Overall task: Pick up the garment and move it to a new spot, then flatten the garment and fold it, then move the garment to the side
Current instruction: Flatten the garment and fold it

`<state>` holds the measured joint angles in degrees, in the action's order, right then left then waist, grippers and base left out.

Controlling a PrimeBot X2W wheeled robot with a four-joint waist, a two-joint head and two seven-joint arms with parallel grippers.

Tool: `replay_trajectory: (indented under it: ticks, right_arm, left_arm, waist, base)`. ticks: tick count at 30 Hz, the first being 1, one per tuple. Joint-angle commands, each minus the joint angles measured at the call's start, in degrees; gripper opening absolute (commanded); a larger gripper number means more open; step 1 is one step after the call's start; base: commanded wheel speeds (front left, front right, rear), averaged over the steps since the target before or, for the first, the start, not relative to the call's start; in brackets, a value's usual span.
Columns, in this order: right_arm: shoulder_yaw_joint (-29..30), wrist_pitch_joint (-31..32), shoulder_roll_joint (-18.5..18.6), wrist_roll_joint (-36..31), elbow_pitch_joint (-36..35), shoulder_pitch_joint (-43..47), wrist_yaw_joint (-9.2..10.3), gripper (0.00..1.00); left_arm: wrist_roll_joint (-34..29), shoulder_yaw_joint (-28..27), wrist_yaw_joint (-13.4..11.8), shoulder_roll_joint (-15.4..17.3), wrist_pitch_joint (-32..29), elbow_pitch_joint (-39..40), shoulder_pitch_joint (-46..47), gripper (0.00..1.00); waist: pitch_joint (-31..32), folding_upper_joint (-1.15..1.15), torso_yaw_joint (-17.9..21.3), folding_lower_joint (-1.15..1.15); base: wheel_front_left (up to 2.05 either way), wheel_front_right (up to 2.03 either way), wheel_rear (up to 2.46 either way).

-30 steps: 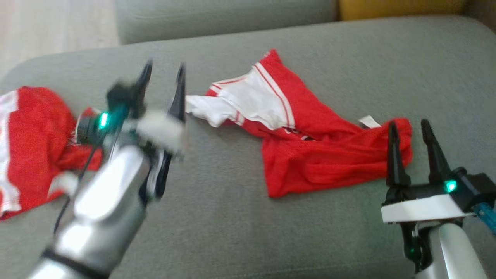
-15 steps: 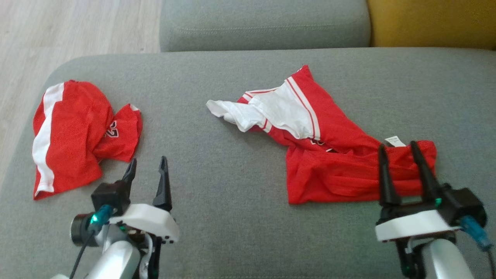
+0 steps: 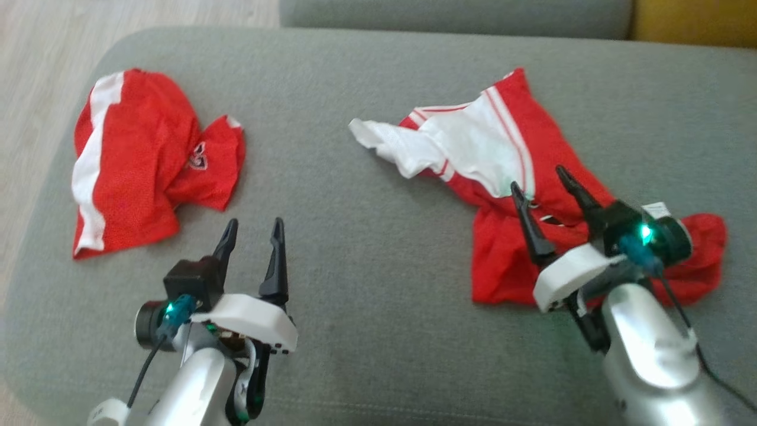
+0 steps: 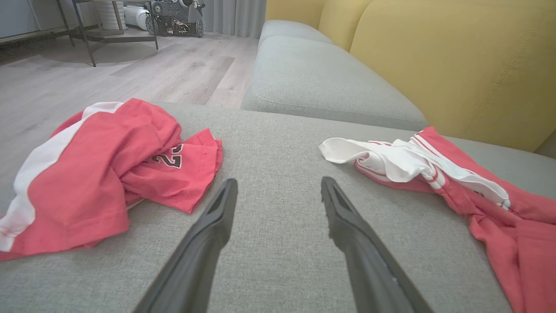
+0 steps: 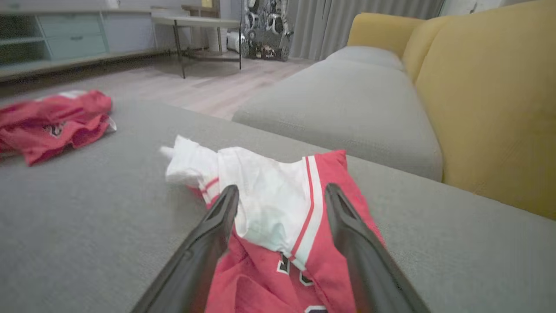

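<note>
A crumpled red and white garment (image 3: pixel 502 142) lies on the right half of the grey sofa seat (image 3: pixel 366 284), its white part spread toward the middle. My right gripper (image 3: pixel 538 177) hangs open just above its centre, fingers angled up and left; in the right wrist view the white and red cloth (image 5: pixel 278 213) sits between and beyond the open fingers of the right gripper (image 5: pixel 282 187). A second red and white garment (image 3: pixel 142 160) lies bunched at the seat's left end. My left gripper (image 3: pixel 255 222) stands open over bare cushion between the two, holding nothing.
The seat's rounded left edge drops to a wooden floor (image 3: pixel 35 59). Another grey cushion (image 4: pixel 321 82) and a yellow backrest (image 4: pixel 456 65) run along the far side. A table on thin legs (image 5: pixel 195 26) stands out in the room.
The camera has shifted. My left arm has drawn back from mid-seat to the near left. My right gripper has gone forward over the right garment and tilted left. Both stay open.
</note>
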<state>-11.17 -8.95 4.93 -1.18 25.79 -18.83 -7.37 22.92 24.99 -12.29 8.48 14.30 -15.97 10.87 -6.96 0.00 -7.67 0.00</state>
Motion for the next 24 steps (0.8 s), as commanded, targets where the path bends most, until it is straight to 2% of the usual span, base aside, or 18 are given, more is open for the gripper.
replay_trajectory:
  ticks: [1,7,15,18,19,24]
  right_arm:
    - [-1.83,0.5,1.19,-0.78,1.39,-3.87,-0.12,1.0]
    - [-4.16,0.41,3.12,-0.43,9.56,-9.34,-0.12,1.0]
    - [-6.99,-0.06,4.01,2.24,15.31,-12.8,-0.12,1.0]
    - [-6.93,-0.48,3.89,3.07,16.66,-13.71,-0.12,0.18]
    - [-6.85,-0.64,3.76,3.42,17.04,-13.98,-0.12,0.0]
    - [-6.06,-1.58,3.75,5.06,18.28,-15.22,-0.12,0.0]
  left_arm:
    - [-1.08,-2.86,0.65,-0.16,0.7,1.16,3.24,1.0]
    - [-2.87,-4.39,2.39,-1.88,0.7,0.24,4.22,1.0]
    - [-4.72,-6.2,3.93,-3.58,0.7,-0.77,4.46,1.0]
    - [-5.33,-6.76,4.41,-4.0,0.7,-1.07,4.48,1.0]
    - [-5.53,-6.95,4.56,-4.11,0.7,-1.19,4.51,1.0]
    - [-6.4,-7.76,5.21,-4.58,0.7,-1.74,4.55,1.0]
  waist:
    - [-1.92,0.0,-1.86,0.0]
    - [-3.95,0.0,-3.65,0.0]
    - [-5.07,0.0,-4.07,0.0]
    - [-5.26,0.0,-3.94,0.0]
    - [-5.27,0.0,-3.89,0.0]
    - [-5.05,0.0,-3.65,0.0]
  base:
    - [0.0,0.0,0.0]
    - [0.0,0.0,0.0]
    - [0.0,0.0,0.0]
    - [0.0,0.0,0.0]
    - [0.0,0.0,0.0]
    - [0.0,0.0,0.0]
